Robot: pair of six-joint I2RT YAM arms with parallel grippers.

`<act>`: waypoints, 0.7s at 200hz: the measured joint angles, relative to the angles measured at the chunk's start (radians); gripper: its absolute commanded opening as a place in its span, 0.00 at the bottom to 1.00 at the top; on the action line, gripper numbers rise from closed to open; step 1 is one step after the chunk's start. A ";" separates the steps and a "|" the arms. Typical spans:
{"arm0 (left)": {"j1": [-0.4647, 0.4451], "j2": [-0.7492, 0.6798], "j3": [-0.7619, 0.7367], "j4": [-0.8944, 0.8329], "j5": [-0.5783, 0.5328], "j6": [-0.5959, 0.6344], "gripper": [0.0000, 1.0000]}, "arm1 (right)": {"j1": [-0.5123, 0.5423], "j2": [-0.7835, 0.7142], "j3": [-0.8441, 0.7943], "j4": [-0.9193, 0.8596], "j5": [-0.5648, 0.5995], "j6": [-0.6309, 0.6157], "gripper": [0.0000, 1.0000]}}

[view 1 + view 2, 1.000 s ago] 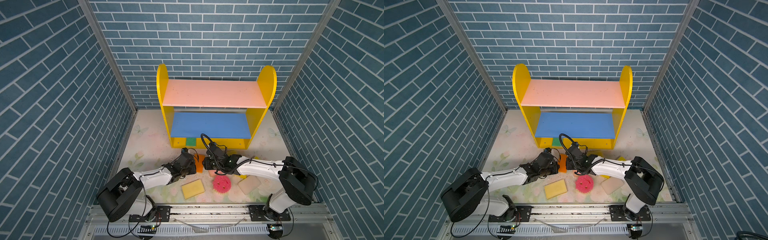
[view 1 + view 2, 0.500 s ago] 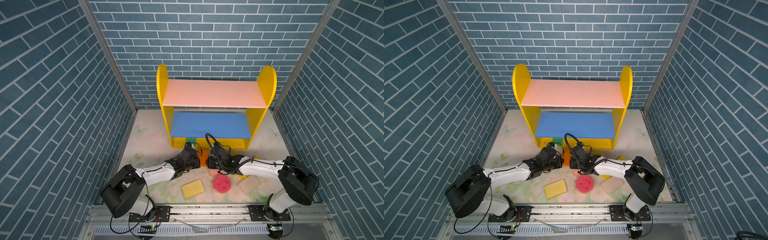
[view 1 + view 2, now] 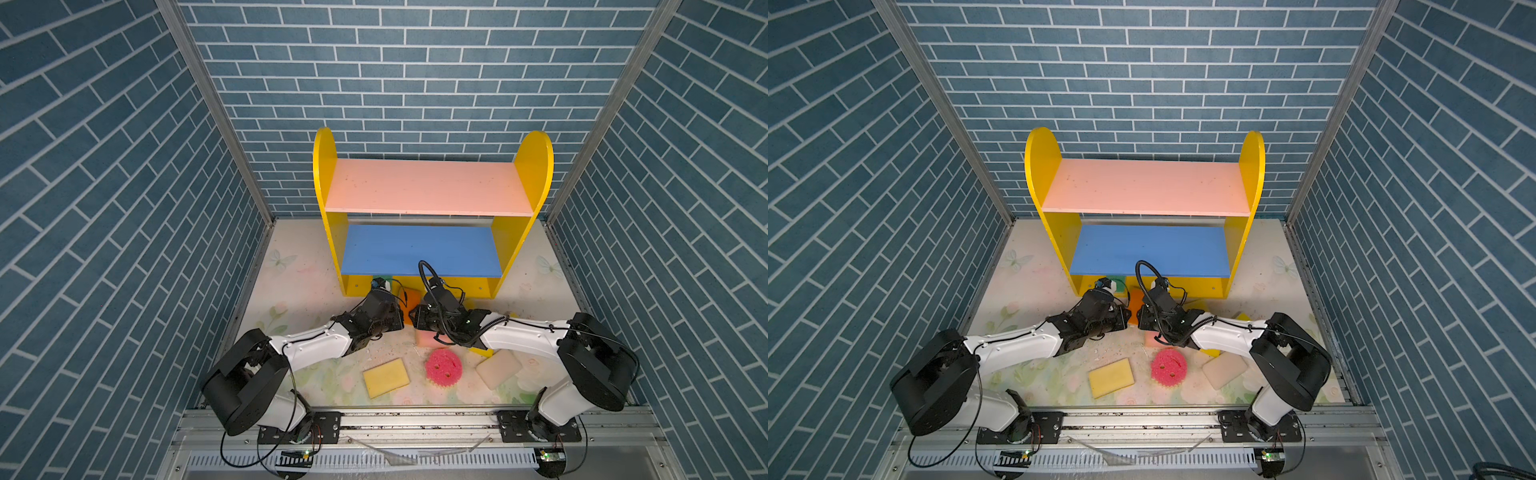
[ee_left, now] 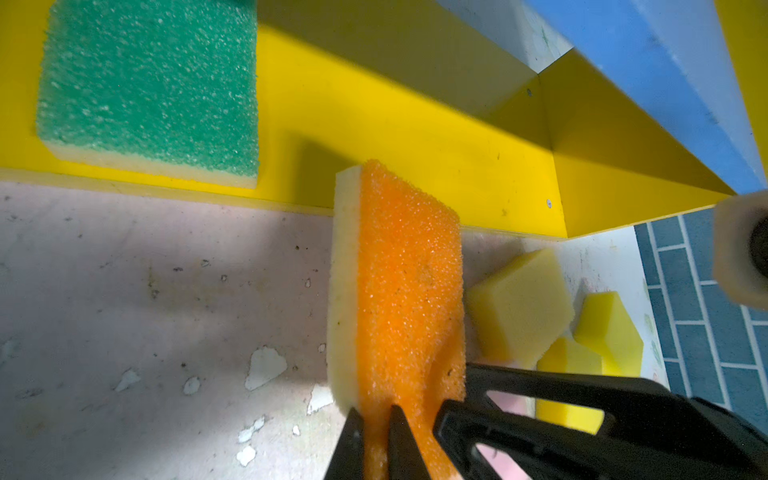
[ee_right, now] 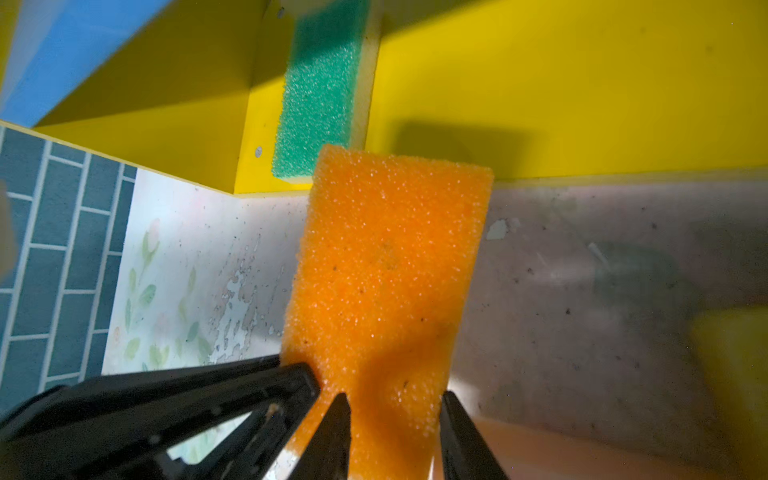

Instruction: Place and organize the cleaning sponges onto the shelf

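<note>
Orange sponge under a double grip at the shelf base's front edge.

In both top views the orange sponge sits between your two arms, its far end at the base's front edge. The green sponge lies on the base toward its left corner. A yellow sponge, a round pink sponge and a cream sponge lie near the table front edge. In the left wrist view, your left gripper is almost closed, pinching the orange sponge's near end thin; two yellow blocks lie on the table beyond. In the right wrist view, your right gripper is partly closed, one finger over that sponge's orange face, the other at its right edge.
</note>
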 measured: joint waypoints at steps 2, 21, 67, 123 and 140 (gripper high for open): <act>0.000 0.000 0.000 0.001 0.000 0.000 0.13 | -0.001 0.000 -0.002 0.003 0.000 0.000 0.43; 0.000 0.000 0.005 -0.001 -0.010 0.003 0.13 | -0.008 0.000 -0.024 0.033 0.004 0.024 0.54; 0.000 -0.007 0.009 -0.022 -0.034 0.010 0.13 | -0.021 0.006 -0.109 0.124 0.010 0.099 0.56; 0.000 -0.035 0.009 -0.037 -0.069 0.024 0.13 | -0.026 -0.021 -0.172 0.145 0.013 0.145 0.55; 0.000 -0.039 0.009 -0.037 -0.077 0.028 0.13 | -0.026 -0.060 -0.198 0.122 0.026 0.151 0.55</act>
